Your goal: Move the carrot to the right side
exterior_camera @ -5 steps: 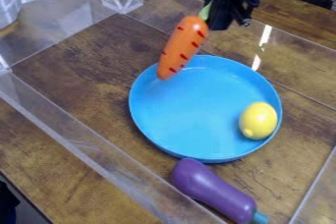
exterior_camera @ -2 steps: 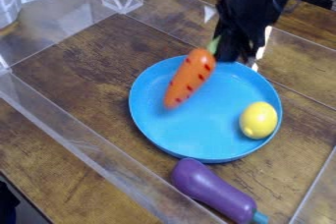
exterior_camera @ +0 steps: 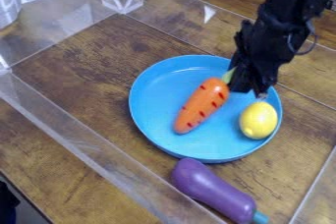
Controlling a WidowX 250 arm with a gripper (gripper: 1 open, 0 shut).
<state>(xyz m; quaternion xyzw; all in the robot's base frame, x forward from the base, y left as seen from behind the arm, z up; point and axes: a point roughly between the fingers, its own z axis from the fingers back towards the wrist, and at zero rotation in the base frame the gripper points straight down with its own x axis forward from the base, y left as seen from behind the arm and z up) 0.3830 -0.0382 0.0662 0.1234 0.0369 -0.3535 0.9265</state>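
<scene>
Carrot (exterior_camera: 202, 106) first: you have it pinched by its green top in the gripper (exterior_camera: 238, 78), whose dark fingers are closed tight on that top. It slants across the blue plate (exterior_camera: 147, 120), thick end up and to the right under the fingers, pointed tip down toward the plate's left-front part. You cannot tell from this view whether the tip rests on the plate or hangs just above it. Look to the right of the carrot and you see the lemon (exterior_camera: 258, 120) sitting on the same plate, near its right rim, just beside the carrot's upper half but not touching it. The gripper comes in from the top right, pointing steeply down, its body above the plate's far right edge. Toward the camera, off the plate and close to its front rim, the eggplant (exterior_camera: 214, 191) lies on the wooden table (exterior_camera: 79, 81). Clear plastic walls (exterior_camera: 79, 135) fence the table on the left and far sides
</scene>
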